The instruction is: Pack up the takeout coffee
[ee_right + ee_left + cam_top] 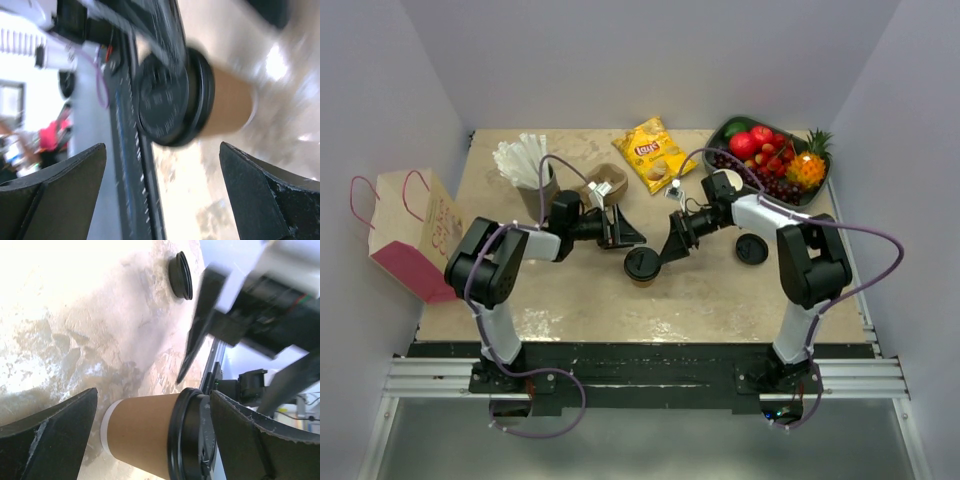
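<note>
- Standing upright on the table (pixel 720 300), the takeout coffee (pixel 642 266) is near the middle, a little toward the near edge, and its black lid is on.
- The left gripper (pixel 625 232) hangs low just behind the cup and slightly to its left. Its jaws are spread wide and hold nothing.
- In the left wrist view the tan wall of the cup shows in the gap past the two fingers (pixel 50 440). One finger has a clear gap to the foot of the cup. The other comes up to the rim of the lid, and I cannot tell if it touches.
- The right gripper (pixel 672 245) points at the cup from the right, close beside the lid. Its jaws are also wide apart and empty.
- The right wrist view is blurred, but the lidded cup is seen between its fingers (pixel 272 200), apart from both.
- A loose black lid (pixel 751 249) lies on the table to the right of the cup, well apart from it.
- Beside the left table edge stands a paper bag (pixel 408 232) with pink handles.
- At the back are a cup of white paper items (pixel 525 165), a tan cardboard cup carrier, a yellow chips bag (pixel 653 153) and a tray of fruit (pixel 740 120).
</note>
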`<control>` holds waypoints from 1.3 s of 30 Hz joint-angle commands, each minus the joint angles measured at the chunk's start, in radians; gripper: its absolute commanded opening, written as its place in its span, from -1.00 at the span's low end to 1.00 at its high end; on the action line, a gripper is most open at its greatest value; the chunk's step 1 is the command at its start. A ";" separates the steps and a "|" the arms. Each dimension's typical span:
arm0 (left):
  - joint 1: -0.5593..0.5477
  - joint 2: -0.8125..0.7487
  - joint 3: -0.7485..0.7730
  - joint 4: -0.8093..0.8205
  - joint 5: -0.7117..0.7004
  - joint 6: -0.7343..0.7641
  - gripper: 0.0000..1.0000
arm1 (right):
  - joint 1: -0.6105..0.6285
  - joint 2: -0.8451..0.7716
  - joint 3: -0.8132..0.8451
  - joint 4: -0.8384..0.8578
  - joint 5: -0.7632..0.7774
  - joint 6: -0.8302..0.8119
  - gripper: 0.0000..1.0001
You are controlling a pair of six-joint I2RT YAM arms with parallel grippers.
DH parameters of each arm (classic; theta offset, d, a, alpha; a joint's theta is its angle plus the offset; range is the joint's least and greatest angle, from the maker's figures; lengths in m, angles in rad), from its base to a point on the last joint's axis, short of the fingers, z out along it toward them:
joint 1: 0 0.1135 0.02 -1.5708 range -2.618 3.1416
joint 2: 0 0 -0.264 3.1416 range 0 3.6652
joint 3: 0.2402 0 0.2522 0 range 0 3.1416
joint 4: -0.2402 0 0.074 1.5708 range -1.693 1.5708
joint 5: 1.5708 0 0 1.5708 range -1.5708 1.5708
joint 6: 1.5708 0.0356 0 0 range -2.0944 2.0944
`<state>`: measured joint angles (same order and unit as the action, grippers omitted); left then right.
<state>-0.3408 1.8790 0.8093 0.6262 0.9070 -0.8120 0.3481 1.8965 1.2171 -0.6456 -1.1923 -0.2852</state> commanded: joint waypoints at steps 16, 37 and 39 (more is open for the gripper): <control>0.003 -0.383 -0.081 -0.479 0.021 0.438 0.99 | 0.029 0.050 -0.013 0.679 0.030 0.641 0.86; -0.059 -0.250 -0.137 -0.212 0.044 0.306 0.97 | 0.046 0.102 -0.106 0.762 0.008 0.667 0.64; -0.066 -0.241 -0.139 -0.204 0.032 0.289 0.96 | 0.046 0.102 -0.116 0.765 0.008 0.667 0.64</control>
<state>-0.3878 1.6249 0.6724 0.3271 0.9161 -0.4816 0.3923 2.0159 1.1244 0.0860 -1.1683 0.3817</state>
